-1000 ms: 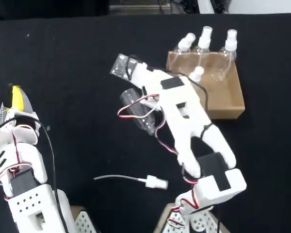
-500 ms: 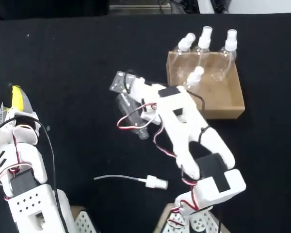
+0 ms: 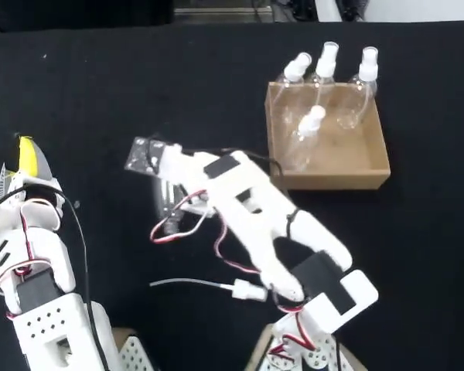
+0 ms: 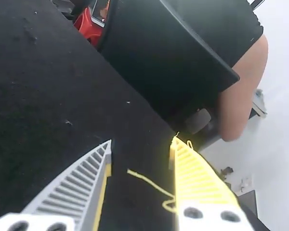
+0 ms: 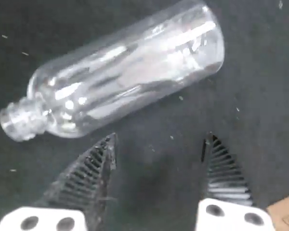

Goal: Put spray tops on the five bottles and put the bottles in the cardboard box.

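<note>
A loose white spray top (image 3: 247, 291), long dip tube attached, lies on the black tabletop (image 3: 100, 93) close to the arm bases. Farther out, the right gripper (image 5: 160, 144) hovers with its jaws spread. The uncapped clear plastic bottle (image 5: 120, 72) lies on its side just beyond the fingertips, not between them. At the far side, the brown cardboard box (image 3: 336, 182) holds four capped clear bottles (image 3: 309, 127). Off to the side, the left gripper (image 4: 142, 147) is likewise spread, holding nothing.
</note>
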